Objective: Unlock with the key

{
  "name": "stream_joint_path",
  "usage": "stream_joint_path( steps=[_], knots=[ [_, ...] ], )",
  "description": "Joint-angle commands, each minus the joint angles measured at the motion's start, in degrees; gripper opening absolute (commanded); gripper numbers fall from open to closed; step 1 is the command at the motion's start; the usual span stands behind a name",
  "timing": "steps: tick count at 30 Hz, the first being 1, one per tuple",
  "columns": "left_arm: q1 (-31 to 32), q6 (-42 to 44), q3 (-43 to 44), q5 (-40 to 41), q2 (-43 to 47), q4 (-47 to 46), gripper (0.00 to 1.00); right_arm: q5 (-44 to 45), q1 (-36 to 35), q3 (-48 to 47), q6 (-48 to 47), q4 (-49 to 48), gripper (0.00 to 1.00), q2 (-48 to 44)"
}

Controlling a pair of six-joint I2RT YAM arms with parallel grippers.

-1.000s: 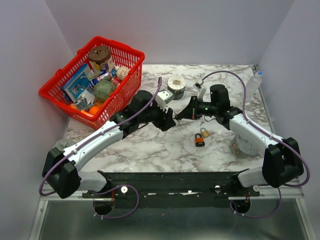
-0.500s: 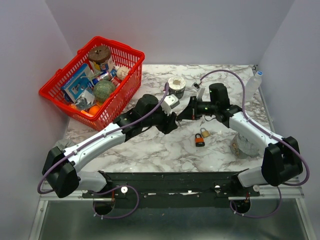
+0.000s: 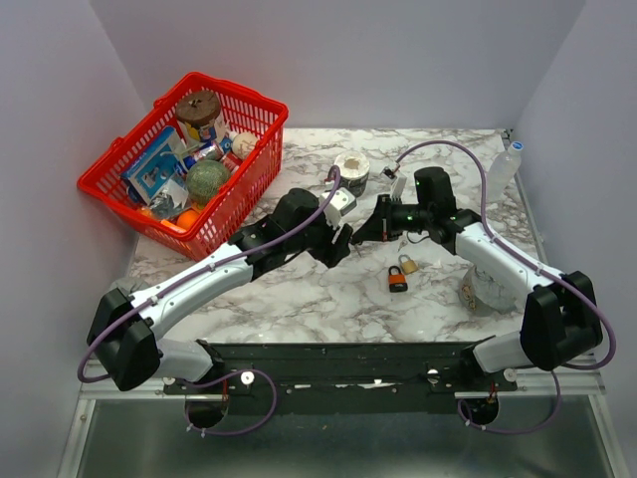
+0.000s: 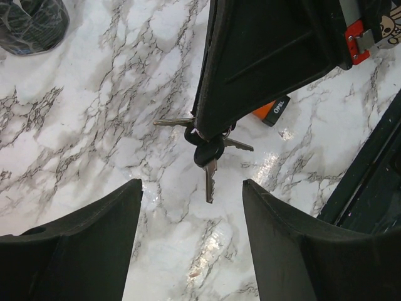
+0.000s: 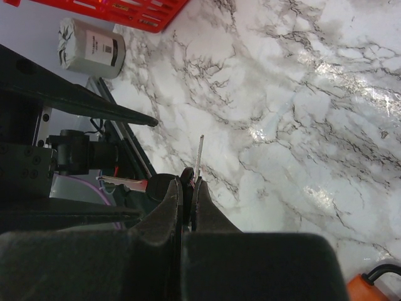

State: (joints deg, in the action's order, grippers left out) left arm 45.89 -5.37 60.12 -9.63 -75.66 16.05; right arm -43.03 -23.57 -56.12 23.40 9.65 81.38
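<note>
Black-headed key [image 4: 209, 164] hung blade-down on a small bunch, pinched in the right gripper [image 5: 188, 184], whose jaws were closed tight on the bunch; it was held above the middle of the marble desk [image 3: 299, 289], off the surface. Change over the last second: both arms barely moved; the left gripper [image 4: 191, 188] now sat just beside the bunch, jaws wide apart and holding nothing, with the hanging blade between its fingers [image 4: 81, 244] in the wrist view. Likely a handover or regrasp to get a firmer hold on the key; not yet pinched. Orange-and-black padlock [image 3: 397, 283] and brass padlock [image 3: 408, 265] lay together toward the near-right part of the desk, untouched; unlocking itself not started.
</note>
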Motion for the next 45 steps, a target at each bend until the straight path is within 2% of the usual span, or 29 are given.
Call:
stream_joint_path(
  steps=[1, 8, 11, 12, 14, 15, 18, 25, 28, 29, 32, 35, 39, 43, 45],
  knots=[
    [0.25, 0.71, 0.97, -2.92, 0.69, -0.32, 0.69, -2.06, -0.42, -1.98, -0.63, 1.34, 0.01, 0.97],
    [0.34, 0.8, 0.7, -7.42, 0.34, -1.2, 0.52, -2.5, -0.51, -1.89, -0.98, 1.69, 0.01, 1.58],
    [0.34, 0.88, 0.7, -7.69, 0.16, -1.2, 0.36, -2.59, -0.51, -1.98, -1.07, 1.86, 0.01, 1.5],
    [0.34, 0.97, 0.7, -7.95, 0.07, -1.2, 0.26, -2.5, -0.51, -1.89, -1.07, 1.86, 0.01, 1.5],
    [0.34, 1.5, 0.7, -8.74, -0.02, -1.03, 0.2, -2.33, -0.51, -1.89, -1.07, 1.78, 0.01, 1.41],
    [0.34, 1.76, 0.7, -9.61, -0.1, -1.11, 0.13, -2.33, -0.51, -1.89, -0.99, 1.78, 0.01, 1.32],
    [0.34, 2.55, 0.53, -10.06, -0.02, -1.11, 0.0, -2.24, -0.51, -1.89, -0.9, 1.69, 0.01, 1.23],
    [0.34, 3.08, 0.35, -9.01, 0.16, -0.67, 0.0, -0.13, -0.51, -1.28, -0.63, 1.07, 0.11, 0.09],
    [0.34, 2.64, 0.61, -7.95, 0.25, -0.15, 0.0, 2.58, -0.51, -1.01, -0.63, 0.98, 0.29, -1.05],
    [0.25, 2.73, 0.7, -7.6, 0.07, 0.12, 0.0, 3.99, -0.51, -0.4, -1.07, 0.9, 0.43, -2.79],
    [-0.18, 2.73, 1.67, -8.73, -0.1, 1.52, 0.0, 9.09, -0.51, 1.36, -3.61, -0.94, 0.7, -7.01],
    [-1.5, 2.64, 2.72, -13.82, -0.02, 2.58, 0.0, 12.17, -0.51, 3.99, -8.17, -2.09, 0.78, -13.17],
    [-2.64, 3.34, 4.04, -20.86, 0.51, 4.68, 0.0, 8.94, -0.51, 6.45, -13.9, -2.18, 0.73, -17.22],
    [-3.79, 3.78, 4.74, -27.79, 0.51, 5.74, 0.0, -1.42, -1.03, 8.04, -16.54, -2.53, 0.67, -18.8],
    [-4.05, 3.7, 5.18, -29.91, 0.42, 6.01, 0.0, -1.97, -2.96, 8.39, -17.68, -2.88, 0.64, -19.33]
  ],
)
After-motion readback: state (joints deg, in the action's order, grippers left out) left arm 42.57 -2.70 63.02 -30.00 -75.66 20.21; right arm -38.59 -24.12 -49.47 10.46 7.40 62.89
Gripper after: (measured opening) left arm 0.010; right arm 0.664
